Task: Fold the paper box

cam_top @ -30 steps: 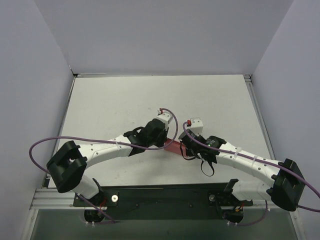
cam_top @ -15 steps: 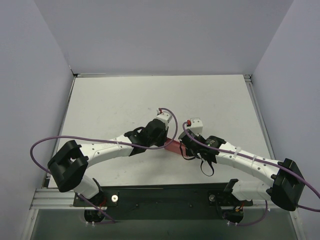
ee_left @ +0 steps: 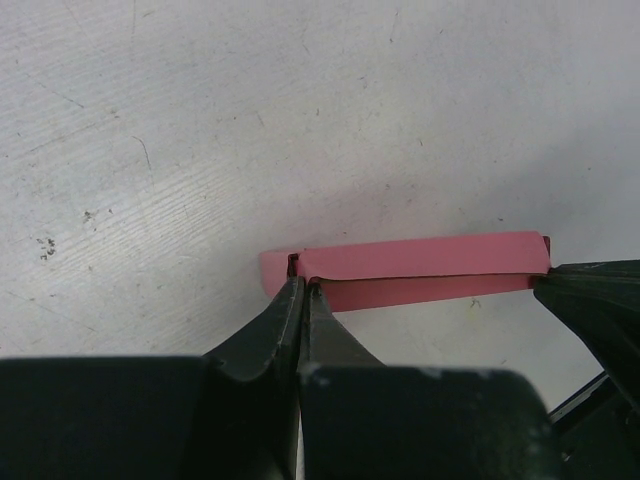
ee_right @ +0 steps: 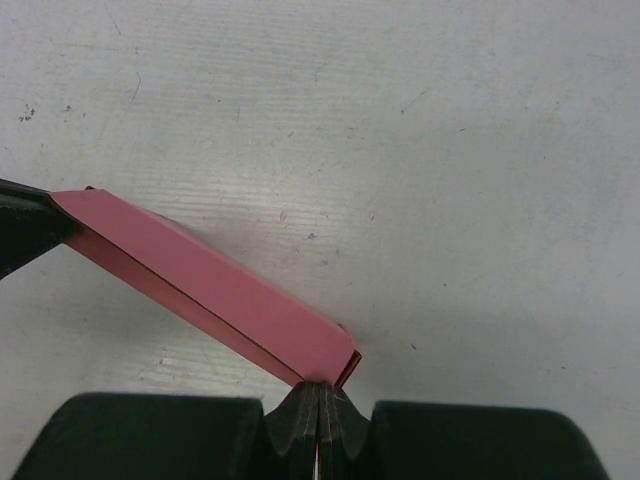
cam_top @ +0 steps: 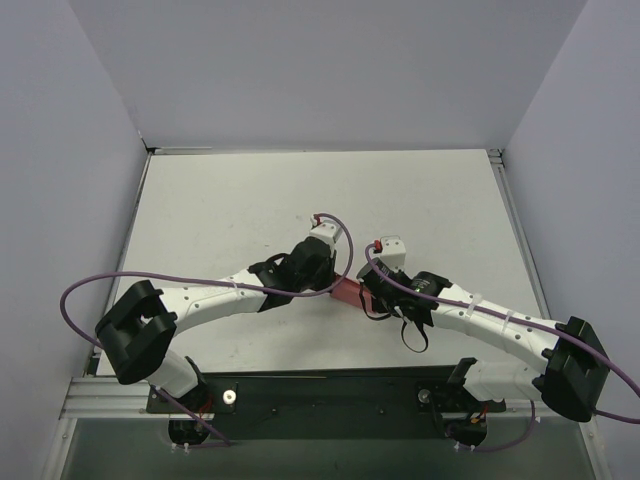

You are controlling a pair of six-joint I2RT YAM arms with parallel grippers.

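The paper box (cam_top: 346,292) is a pink-red folded card strip held just above the white table (cam_top: 220,210), between my two arms. In the left wrist view the box (ee_left: 420,268) runs to the right from my left gripper (ee_left: 303,286), which is shut on its near end. My right gripper (ee_right: 320,385) is shut on the opposite end of the box (ee_right: 215,285), which slants up to the left. In the top view both wrists hide their fingertips. Each wrist view shows the other gripper's dark fingers (ee_left: 590,300) at the far end.
Purple cables (cam_top: 110,285) loop off both arms. Grey walls (cam_top: 60,180) enclose the table on the left, back and right. A black base rail (cam_top: 320,395) runs along the near edge.
The left wrist has edged slightly away from the bases. Both grippers stay shut on the box, which has barely shifted.
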